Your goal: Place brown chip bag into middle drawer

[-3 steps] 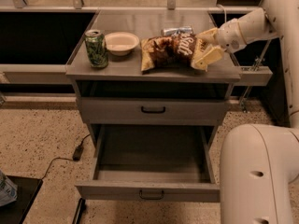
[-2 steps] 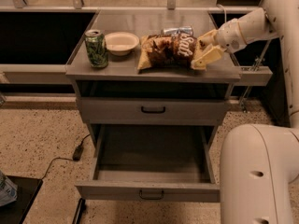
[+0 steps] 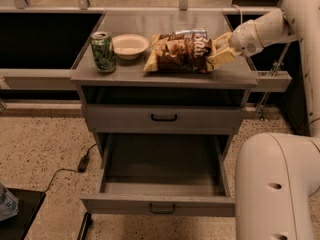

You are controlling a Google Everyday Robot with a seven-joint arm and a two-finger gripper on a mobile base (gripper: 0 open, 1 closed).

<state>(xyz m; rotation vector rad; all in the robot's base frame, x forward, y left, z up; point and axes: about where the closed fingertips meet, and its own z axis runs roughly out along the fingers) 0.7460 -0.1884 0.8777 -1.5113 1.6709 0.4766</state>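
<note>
The brown chip bag [image 3: 180, 54] lies on the grey cabinet top [image 3: 165, 75], right of centre, with its right end between my gripper's fingers. My gripper [image 3: 221, 50] reaches in from the right at the level of the cabinet top, and its tan fingers [image 3: 223, 58] are closed on that end of the bag. The middle drawer [image 3: 159, 204] is pulled out wide below. Its deep grey tray is empty and its front has a thin loop handle [image 3: 162, 210].
A green can [image 3: 103, 51] and a white bowl [image 3: 130, 45] stand on the left of the cabinet top. A closed drawer front with a black handle [image 3: 164, 117] sits above the open drawer. My white base [image 3: 280, 184] is at the lower right. A cable [image 3: 82, 161] lies on the floor to the left.
The left end of the chip bag has shifted slightly to the left on the cabinet top. The bag looks more bunched up. The drawer, can and bowl have not moved.
</note>
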